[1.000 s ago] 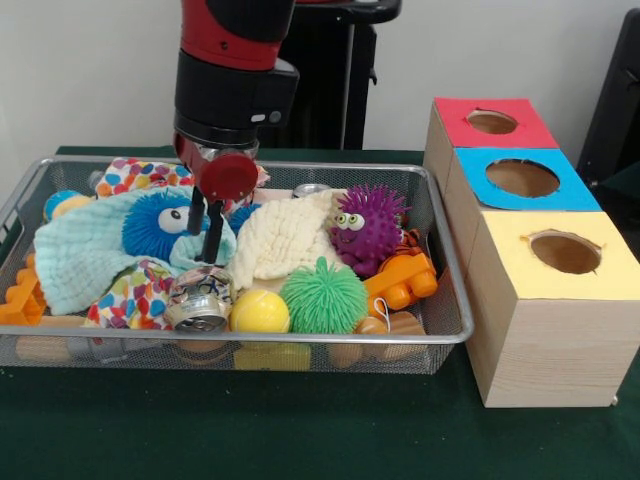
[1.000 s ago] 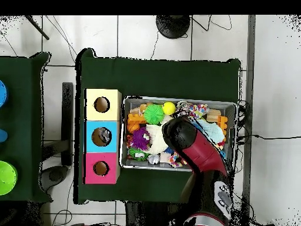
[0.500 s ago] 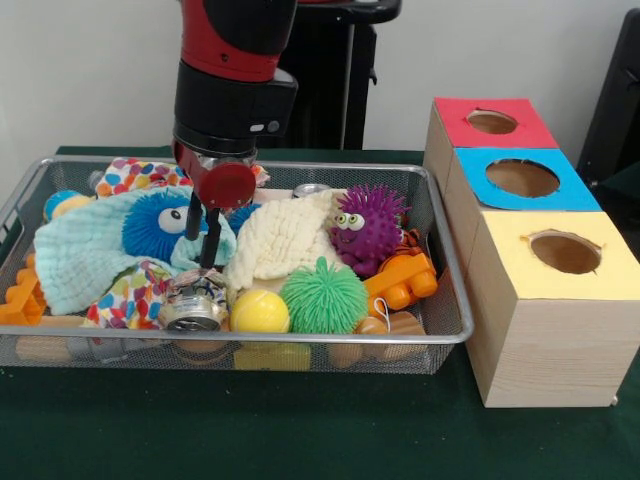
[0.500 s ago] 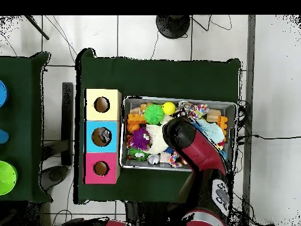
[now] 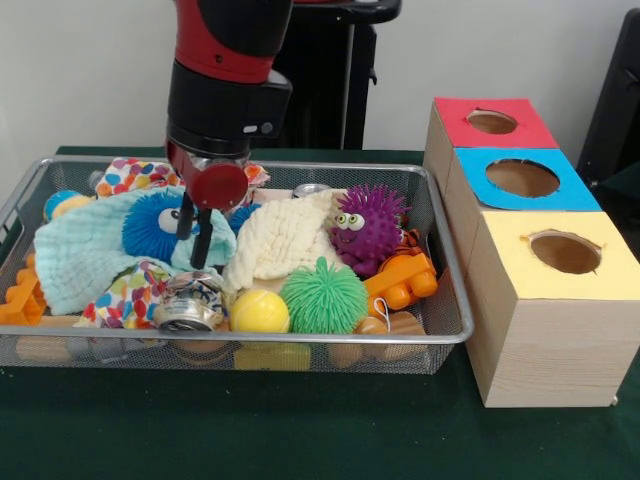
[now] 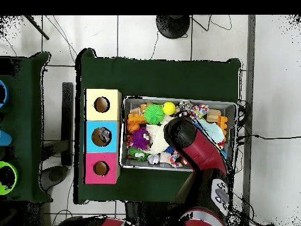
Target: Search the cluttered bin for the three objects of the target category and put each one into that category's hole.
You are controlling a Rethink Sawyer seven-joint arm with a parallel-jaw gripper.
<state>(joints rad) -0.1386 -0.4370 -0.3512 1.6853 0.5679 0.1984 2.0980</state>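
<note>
Wire bin (image 5: pixel 445 330) sits on the green table beside 3 holed boxes: red (image 5: pixel 492 122), blue (image 5: pixel 522 178), yellow (image 5: pixel 566 251). Inside lie a crushed can (image 5: pixel 187 303), yellow ball (image 5: pixel 259 311), green spiky ball (image 5: pixel 323 296) and purple spiky toy (image 5: pixel 367 224). Gripper (image 5: pixel 192 240) hangs above the can, fingers slightly apart, holding nothing.

I'm working in a lab: green-clothed table (image 6: pixel 159 76), tiled floor (image 6: pixel 147 35) strewn with cables (image 6: pixel 267 138), plain wall (image 5: pixel 80 70).
</note>
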